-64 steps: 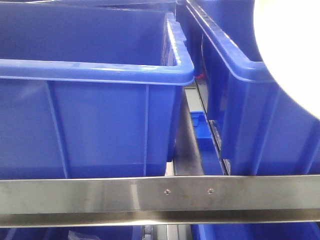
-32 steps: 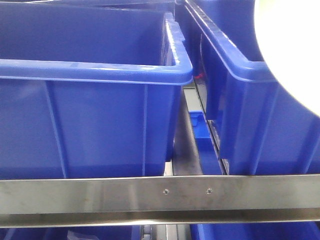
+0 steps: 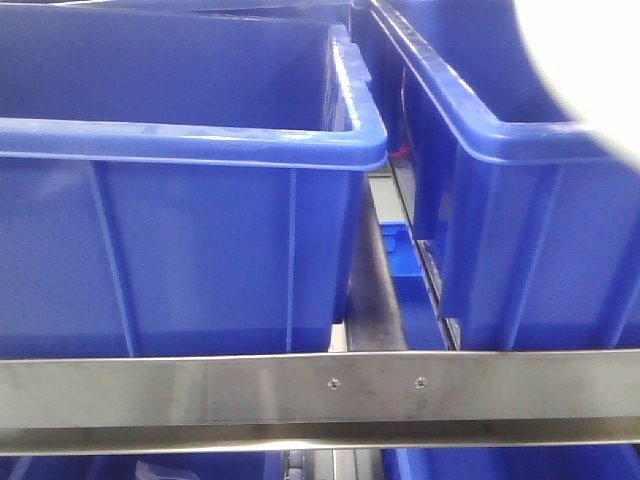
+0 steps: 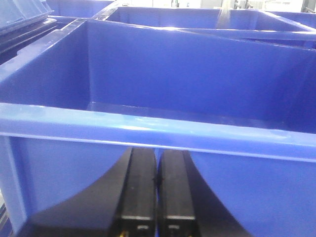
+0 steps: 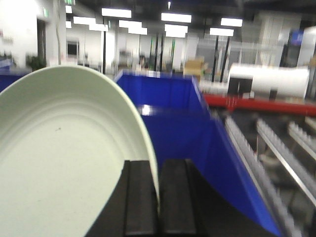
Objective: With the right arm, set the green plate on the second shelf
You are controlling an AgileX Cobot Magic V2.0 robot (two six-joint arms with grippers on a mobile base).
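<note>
right gripper (image 5: 158,197): clamped on green plate (image 5: 59,163) rim, plate held above blue bin (image 5: 182,118). left gripper (image 4: 158,192): fingers together, empty. second shelf (image 3: 300,385): steel front rail below bins.

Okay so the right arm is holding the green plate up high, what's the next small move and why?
Probably keep raising the plate. The right pincer is clamped on the rim of the green plate, which sits high at the front view's top right, above the right blue bin, while the second shelf's front rail lies well below. Whether there is room between the bins is hard to tell.
</note>
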